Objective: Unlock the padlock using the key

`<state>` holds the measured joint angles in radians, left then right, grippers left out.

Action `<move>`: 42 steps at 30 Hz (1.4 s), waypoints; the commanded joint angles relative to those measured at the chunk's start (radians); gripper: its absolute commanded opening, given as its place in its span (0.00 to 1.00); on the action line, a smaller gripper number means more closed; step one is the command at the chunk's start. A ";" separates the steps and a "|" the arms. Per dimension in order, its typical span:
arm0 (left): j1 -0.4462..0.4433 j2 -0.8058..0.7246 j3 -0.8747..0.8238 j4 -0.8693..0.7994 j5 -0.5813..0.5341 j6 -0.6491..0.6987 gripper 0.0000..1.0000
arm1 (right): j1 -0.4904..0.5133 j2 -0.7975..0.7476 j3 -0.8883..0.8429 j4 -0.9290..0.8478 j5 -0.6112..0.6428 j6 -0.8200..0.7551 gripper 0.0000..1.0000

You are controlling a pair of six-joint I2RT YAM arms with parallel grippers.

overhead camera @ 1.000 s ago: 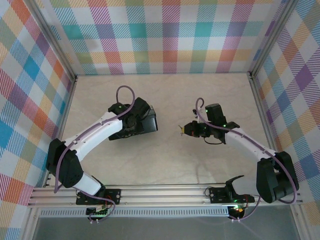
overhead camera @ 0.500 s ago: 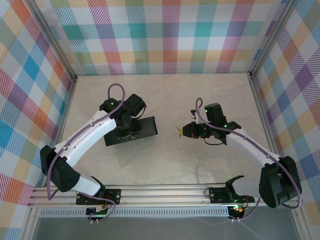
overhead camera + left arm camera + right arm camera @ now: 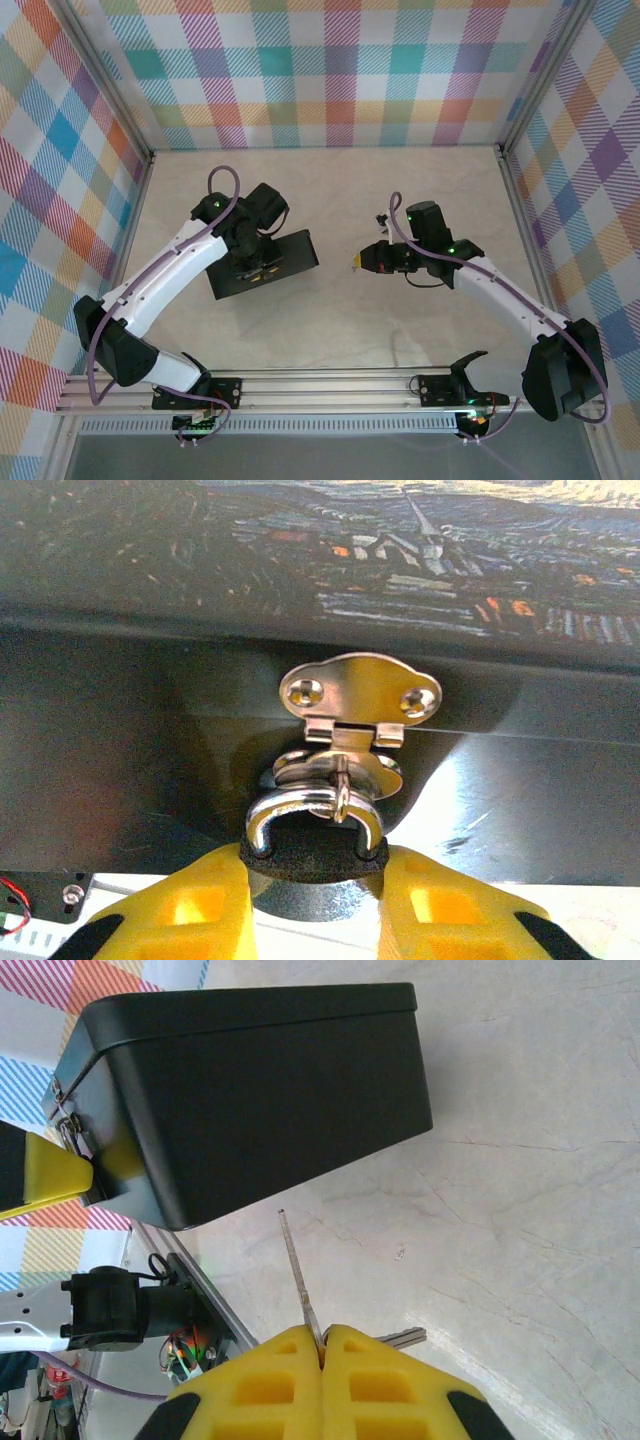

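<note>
1. Left wrist view: the padlock [image 3: 315,858] hangs at the front wall of the box [image 3: 120,730], just under the lid's edge.
2. Its body is small, dark and matt, with rounded corners. Its shackle [image 3: 265,815] is a thick, shiny, silvery loop.
3. The shackle runs through the loop of a polished metal hasp [image 3: 360,695]. The hasp is a rounded plate with two screws and a small hinge.
4. The left gripper [image 3: 318,895] is narrowed onto the padlock. Its yellow, foam-like fingers [image 3: 200,905] touch the dark body on either side.
5. The box is smooth, dark metal with rounded edges, and its wall gives a dull reflection. The lid [image 3: 400,550] bears a painted night scene in blue and yellow strokes.
6. The right gripper [image 3: 322,1345] is pressed shut on the key [image 3: 398,1338], whose silvery end pokes out sideways between the yellow fingers.
7. A thin, straight metal strip [image 3: 295,1260] rises from the same grip toward the box.
8. From above, the box lies left of centre on the pale, marbled table [image 3: 330,200]. The right gripper is well apart from it, to the right.
</note>
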<state>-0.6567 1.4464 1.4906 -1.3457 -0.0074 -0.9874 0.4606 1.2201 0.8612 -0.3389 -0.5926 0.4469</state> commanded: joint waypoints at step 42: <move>0.121 0.202 0.300 -0.016 0.049 0.219 0.61 | 0.086 -0.013 0.096 -0.107 0.013 0.019 0.03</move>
<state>-0.5625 1.6726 1.7638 -1.3510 0.0841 -0.8238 0.5255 1.2377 0.9249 -0.4149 -0.5873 0.4446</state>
